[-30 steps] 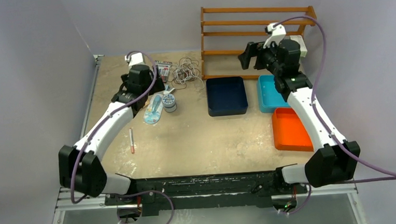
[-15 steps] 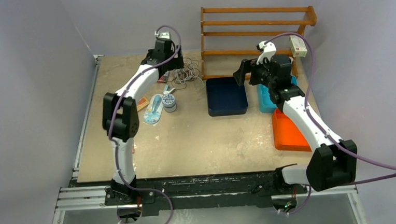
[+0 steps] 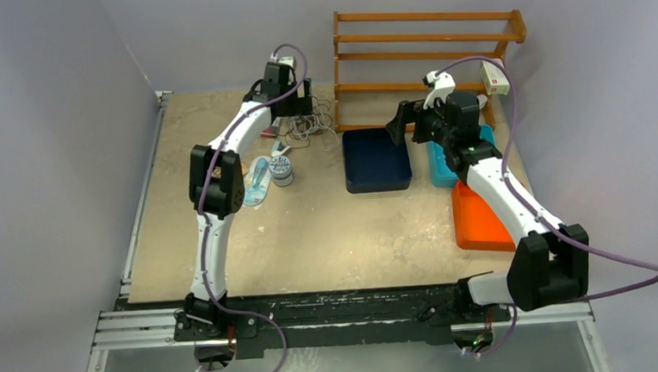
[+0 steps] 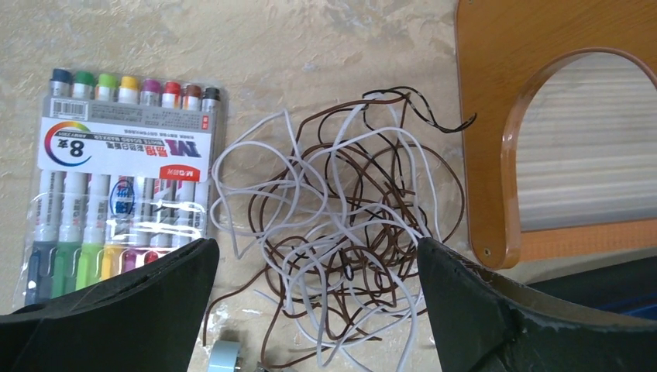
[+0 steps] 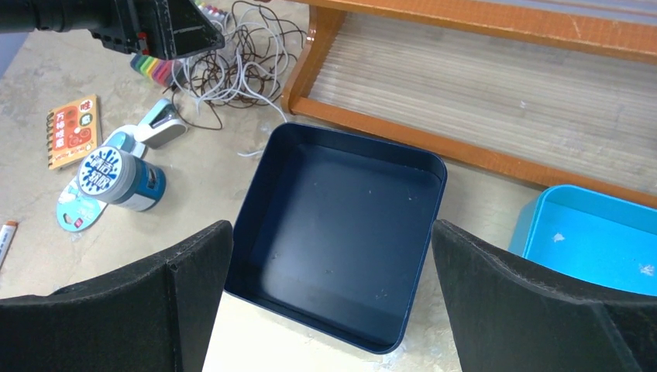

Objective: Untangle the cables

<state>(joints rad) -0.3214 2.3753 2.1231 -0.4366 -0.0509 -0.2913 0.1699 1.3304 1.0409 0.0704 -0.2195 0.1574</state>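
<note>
The cables [image 4: 341, 225] lie in one tangled heap of thin white and dark brown loops on the table, between a marker pack and the wooden rack. They also show in the top view [image 3: 311, 118] and the right wrist view [image 5: 236, 58]. My left gripper [image 4: 318, 267] is open and hangs right above the heap, one finger on each side, touching nothing. In the top view the left gripper [image 3: 293, 109] is at the far middle of the table. My right gripper [image 5: 329, 256] is open and empty above the dark blue tray [image 5: 341, 225], in the top view [image 3: 403, 117].
A pack of eight markers [image 4: 116, 178] lies left of the heap. The wooden rack [image 4: 496, 116] stands right of it. A round tin [image 5: 120, 178], a stapler [image 5: 159, 124] and a small booklet [image 5: 71, 130] lie nearer. A light blue tray [image 3: 445, 157] and an orange tray [image 3: 483, 215] sit at right.
My left arm has swung from the left side of the table out to the far middle and now hangs over the cable heap. My right gripper has moved slightly left and down.
</note>
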